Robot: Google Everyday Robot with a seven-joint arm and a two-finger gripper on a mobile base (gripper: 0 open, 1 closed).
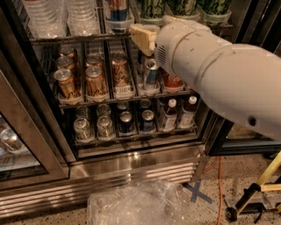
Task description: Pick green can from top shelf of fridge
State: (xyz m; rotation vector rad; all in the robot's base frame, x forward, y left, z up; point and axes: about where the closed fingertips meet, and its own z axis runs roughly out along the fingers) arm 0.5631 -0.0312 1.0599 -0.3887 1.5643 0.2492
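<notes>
The gripper (142, 37) hangs at the front rail of the top shelf (70, 38) in the fridge (131, 173). It is just below the green can (152, 8) and seemingly not touching it. Its grip is about half open.

gripper (141, 37): before top shelf (70, 39) rail, 7 o'clock of green can (153, 8)
green can: on top shelf, 12 o'clock in fridge (131, 160)
</notes>
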